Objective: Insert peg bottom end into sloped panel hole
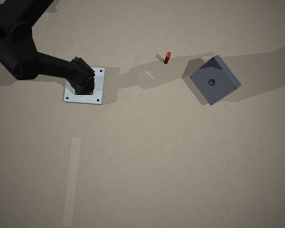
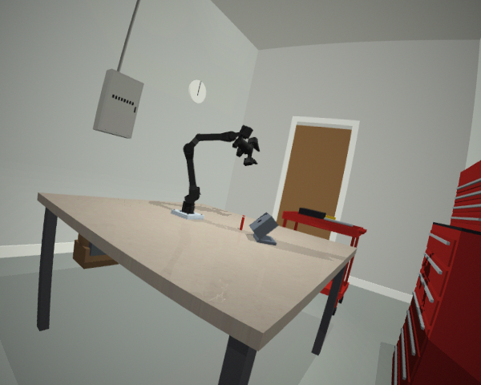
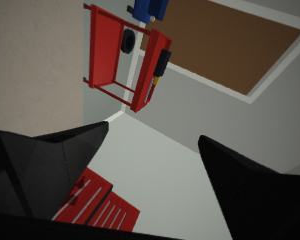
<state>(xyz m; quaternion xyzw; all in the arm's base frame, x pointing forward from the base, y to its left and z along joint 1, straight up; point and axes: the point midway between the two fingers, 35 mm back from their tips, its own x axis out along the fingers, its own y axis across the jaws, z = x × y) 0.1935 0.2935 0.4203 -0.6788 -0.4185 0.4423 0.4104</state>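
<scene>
A small red round peg (image 1: 167, 57) (image 2: 241, 222) stands upright on the table (image 1: 162, 159) (image 2: 149, 249). To its right sits the grey sloped panel (image 1: 221, 71) (image 2: 263, 225), with one round hole (image 1: 211, 82) in its face. My gripper (image 2: 248, 160) (image 3: 153, 132) is open and empty. It hangs high in the air above the table, not over the peg or the panel. In the wrist view its two black fingers frame the room beyond the table's edge, and neither peg nor panel shows there. The gripper is out of frame in the top view.
The arm stands on a metal base plate (image 1: 98, 94) (image 2: 187, 214) left of the peg. Beyond the table's far edge are a red cart (image 2: 323, 221) (image 3: 107, 55), a brown door (image 2: 315, 174) and a red tool chest (image 2: 460, 269) (image 3: 100, 205).
</scene>
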